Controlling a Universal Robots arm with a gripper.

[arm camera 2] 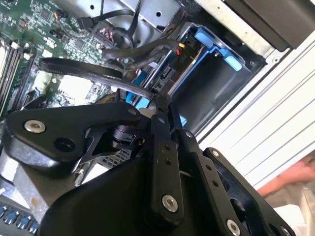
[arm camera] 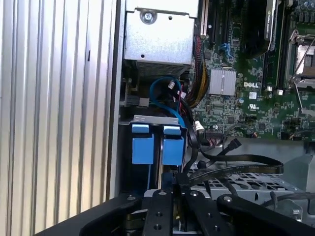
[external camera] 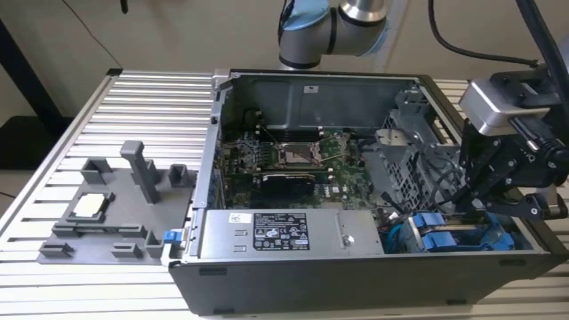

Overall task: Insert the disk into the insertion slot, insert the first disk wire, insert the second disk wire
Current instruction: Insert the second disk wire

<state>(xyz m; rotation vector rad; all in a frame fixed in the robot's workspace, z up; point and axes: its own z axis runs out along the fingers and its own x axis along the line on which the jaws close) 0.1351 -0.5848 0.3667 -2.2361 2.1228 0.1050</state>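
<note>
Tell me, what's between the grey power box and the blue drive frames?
In the first wrist view, a bundle of blue and coloured wires lies between the power box and the blue frames.

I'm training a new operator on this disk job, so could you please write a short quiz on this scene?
1. True or false: the claw hangs outside the computer case.
2. What colour are the carrier frames near the claw? A red, B blue, C yellow.
3. What does the case stand on?
Key: 1 false, it reaches into the case by the carrier frames. 2 B. 3 a slatted metal table.
</note>
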